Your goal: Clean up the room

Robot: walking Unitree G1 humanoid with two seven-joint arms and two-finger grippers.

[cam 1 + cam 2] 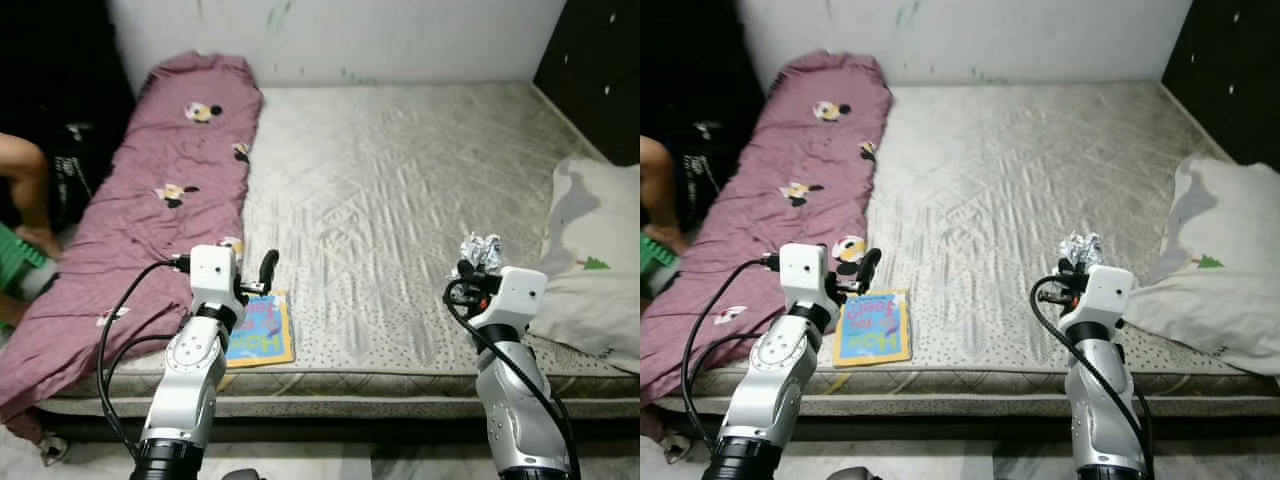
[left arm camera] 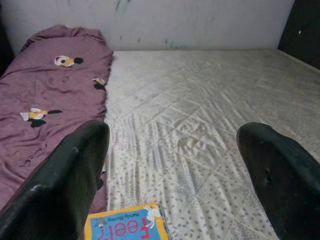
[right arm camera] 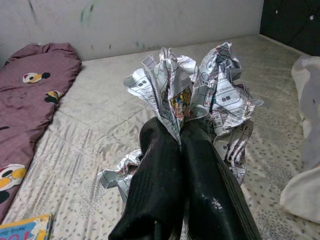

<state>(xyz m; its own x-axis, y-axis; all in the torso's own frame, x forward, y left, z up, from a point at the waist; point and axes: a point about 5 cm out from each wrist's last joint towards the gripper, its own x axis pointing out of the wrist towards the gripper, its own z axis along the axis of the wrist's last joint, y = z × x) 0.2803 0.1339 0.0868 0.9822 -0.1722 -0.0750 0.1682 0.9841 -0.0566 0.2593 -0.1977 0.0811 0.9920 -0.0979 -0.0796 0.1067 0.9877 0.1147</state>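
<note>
right tool (image 3: 180, 145) clamps crumpled paper (image 3: 200, 95) near mattress (image 1: 400, 180) front edge.

A crumpled wad of printed paper (image 3: 200, 95) is sitting pinched upright between black fingers above the mattress. A colourful children's book (image 1: 258, 330) is lying flat near the mattress's front edge, beside the maroon blanket.

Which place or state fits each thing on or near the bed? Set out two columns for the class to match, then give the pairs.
Things:
1. Book
2. Crumpled paper
3. Pillow
4. Blanket

Places or states:
A. Along the bed's left side
B. At the bed's right edge
C. Pinched in the right gripper
D. Flat at the front edge, by the open left gripper

Pairs: 1-D, 2-C, 3-B, 4-A
</note>
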